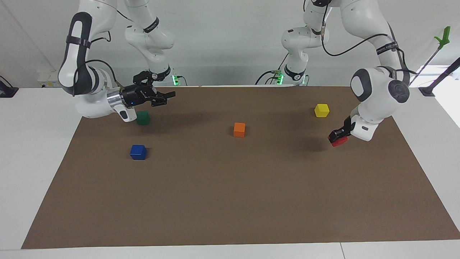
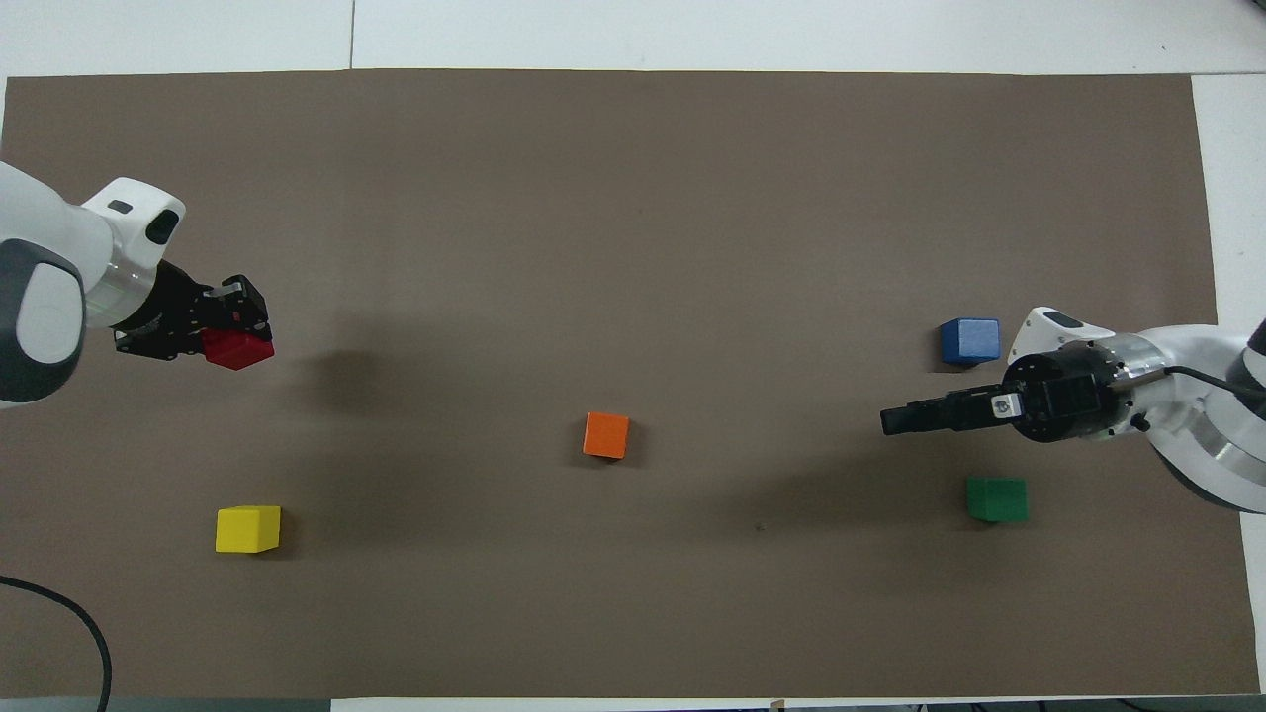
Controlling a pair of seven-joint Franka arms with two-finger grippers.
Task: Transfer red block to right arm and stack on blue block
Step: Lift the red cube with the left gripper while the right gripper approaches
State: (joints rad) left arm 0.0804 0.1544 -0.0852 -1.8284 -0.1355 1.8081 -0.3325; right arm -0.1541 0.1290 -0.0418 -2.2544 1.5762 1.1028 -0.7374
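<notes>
The red block (image 1: 339, 140) is gripped in my left gripper (image 1: 337, 136), a little above the brown mat at the left arm's end of the table; its shadow lies apart from it. The overhead view shows the same block (image 2: 237, 350) in the same gripper (image 2: 233, 334). The blue block (image 1: 138, 152) sits on the mat at the right arm's end, also seen in the overhead view (image 2: 969, 340). My right gripper (image 1: 164, 99) hangs in the air beside the green cube, pointing toward the table's middle, open and empty; it also shows in the overhead view (image 2: 905, 419).
A dark green cube (image 1: 142, 117) lies nearer to the robots than the blue block. An orange cube (image 1: 239, 130) sits mid-mat. A yellow cube (image 1: 321, 110) lies near the left arm. The brown mat (image 1: 230, 201) covers most of the table.
</notes>
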